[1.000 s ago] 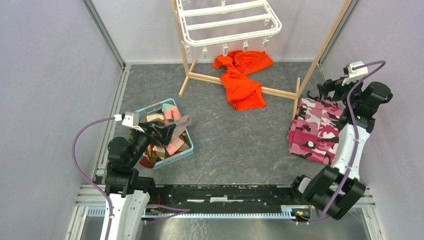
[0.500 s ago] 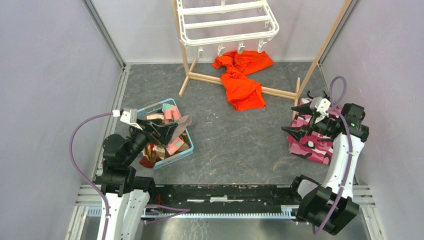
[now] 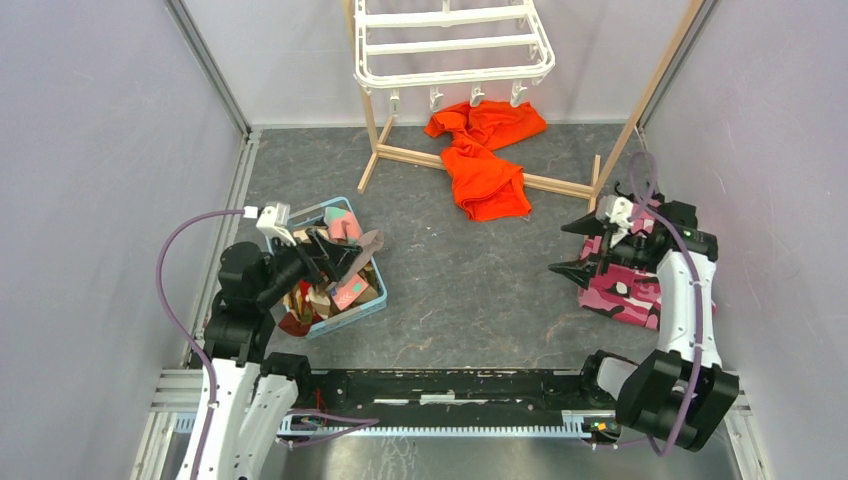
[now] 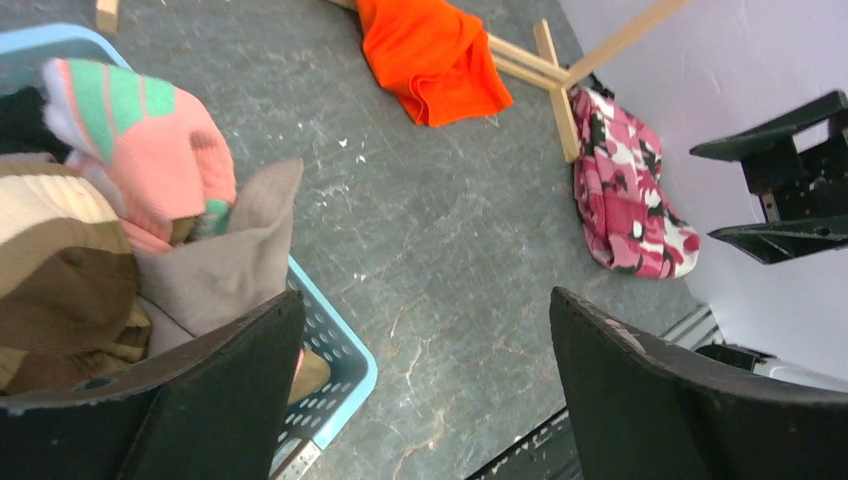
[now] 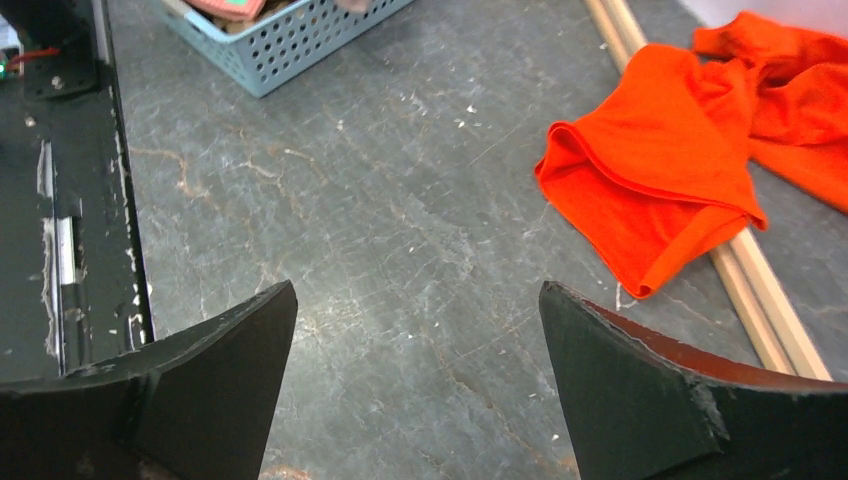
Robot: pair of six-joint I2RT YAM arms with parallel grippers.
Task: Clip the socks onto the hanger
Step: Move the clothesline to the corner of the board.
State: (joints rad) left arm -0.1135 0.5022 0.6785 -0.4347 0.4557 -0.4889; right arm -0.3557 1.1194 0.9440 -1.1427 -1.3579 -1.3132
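Several socks lie heaped in a light blue basket at the left; the left wrist view shows a pink and teal sock, a grey one and a brown striped one. The white hanger with dangling clips hangs at the back centre. My left gripper is open and empty above the basket's right side. My right gripper is open and empty at the right, above the bare floor, far from the socks.
An orange garment lies on the floor across the wooden stand's base bar. A pink camouflage cloth lies at the right under my right arm. Grey walls close in left, right and back.
My right arm has swung down from the right wall and come over the pink camouflage cloth, fingers pointing left. My left gripper has shifted slightly right over the basket. The hanger has swung a little.
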